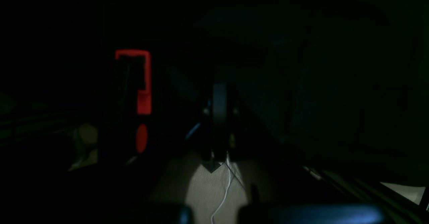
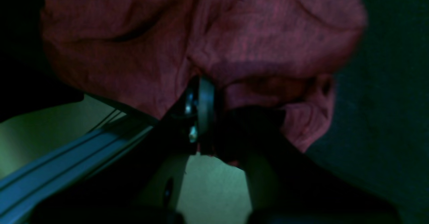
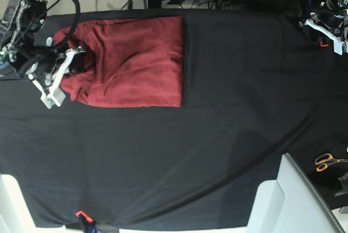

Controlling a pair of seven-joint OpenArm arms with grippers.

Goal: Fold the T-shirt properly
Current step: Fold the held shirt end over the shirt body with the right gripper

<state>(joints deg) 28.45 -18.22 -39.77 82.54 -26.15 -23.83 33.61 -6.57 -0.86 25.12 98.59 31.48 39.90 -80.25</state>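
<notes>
The T-shirt (image 3: 133,61) is seen lying on the black cloth of the counter (image 3: 217,135) toward the base view's upper left, already reduced to a roughly rectangular block whose longer axis runs across the counter, with a clean straight edge on the side facing the counter's middle and a bunched, rumpled end on the opposite side. That rumpled end is held by the right gripper (image 2: 204,117), whose fingers (image 2: 205,100) are clenched on a gather of the red fabric; in the right wrist view the cloth is seen bulging above and around them. The shirt therefore lies from those fingers toward the counter's middle, so any fold over would be judged to travel along the long axis toward the straight edge. The left gripper (image 1: 219,123) is parked well apart, at the far corner of the counter, its fingers pressed together on nothing. The right arm is plainly the nearer one. A pair of orange-handled scissors (image 3: 325,161) is noted near the counter's other edge.
</notes>
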